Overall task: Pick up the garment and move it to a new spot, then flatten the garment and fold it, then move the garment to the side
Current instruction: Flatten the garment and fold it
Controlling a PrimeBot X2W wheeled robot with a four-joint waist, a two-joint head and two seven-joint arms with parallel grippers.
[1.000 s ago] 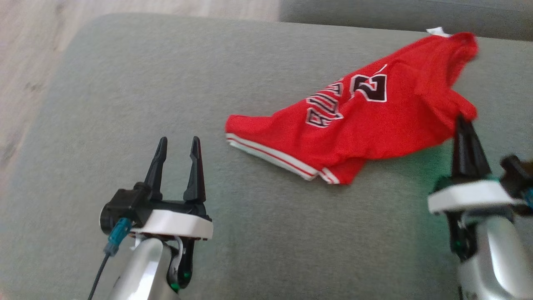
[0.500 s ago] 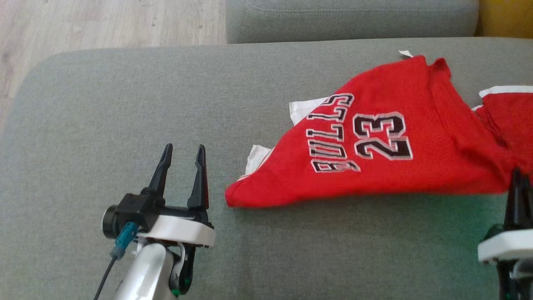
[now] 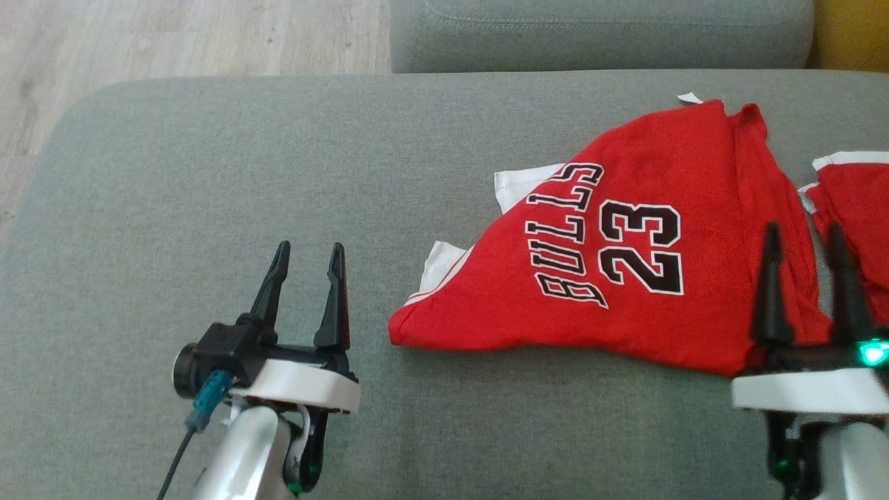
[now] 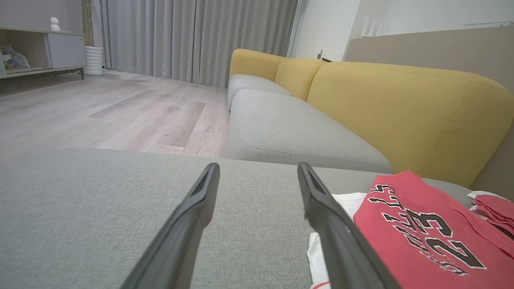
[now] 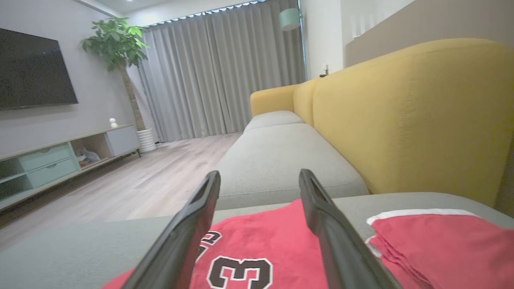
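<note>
Nearest, the left gripper (image 3: 309,246) hovers over the grey cushion (image 3: 208,173), fingers apart. The right gripper (image 3: 802,228), also spread and empty, stands at the near right edge of the jersey (image 3: 694,173). A grab here may catch the red folds (image 3: 858,201) at the far right, perhaps another garment. The jersey lies half-folded, white lining showing.

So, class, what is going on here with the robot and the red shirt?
The red basketball jersey lettered BULLS 23 lies rumpled on the grey fabric sofa cushion. The robot's right gripper stands open over the jersey's near right edge, gripping nothing. Its left gripper, also open, hangs above bare cushion to the jersey's left.
</note>
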